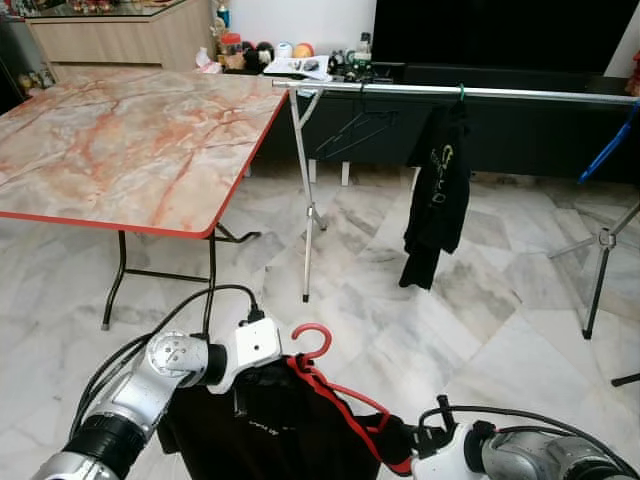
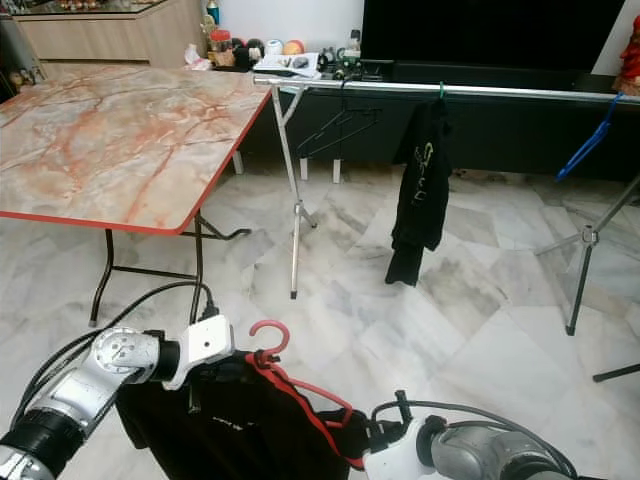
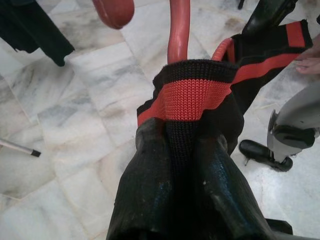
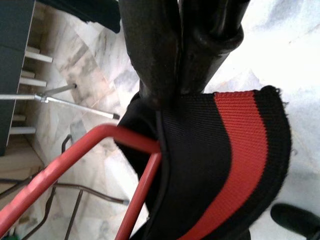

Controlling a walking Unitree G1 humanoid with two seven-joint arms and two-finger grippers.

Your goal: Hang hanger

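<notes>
the robot stands on the marble floor (image 1: 500,330) with the red hanger (image 1: 325,372) held low in front of it, a black garment with red trim (image 1: 270,425) draped over it. the left gripper (image 3: 185,165) is clamped tight on the knitted collar just below the hook, fingers pressed together with cloth between them. the right gripper (image 4: 182,75) is pinched closed on the garment's knitted collar, right where the hanger's red arm runs under the fabric. the hook points up and slightly toward the rail.

the clothes rail (image 1: 450,91) is well ahead, beyond the corner of the marble-topped counter (image 1: 130,140). a black top (image 1: 438,190) hangs near the middle of it, a few bare wire hangers (image 1: 350,130) nearer the left end, and a blue hanger (image 1: 610,145) off to the right.

to my eye the job has hardly started: the load needs carrying over and lifting. to do it well, i'd walk in clear of the counter's corner, keep both holds firm so the garment doesn't slide off, raise the hook above the bar, aim for the open stretch between the wire hangers and the black top, then lower until the hook seats before letting go.
</notes>
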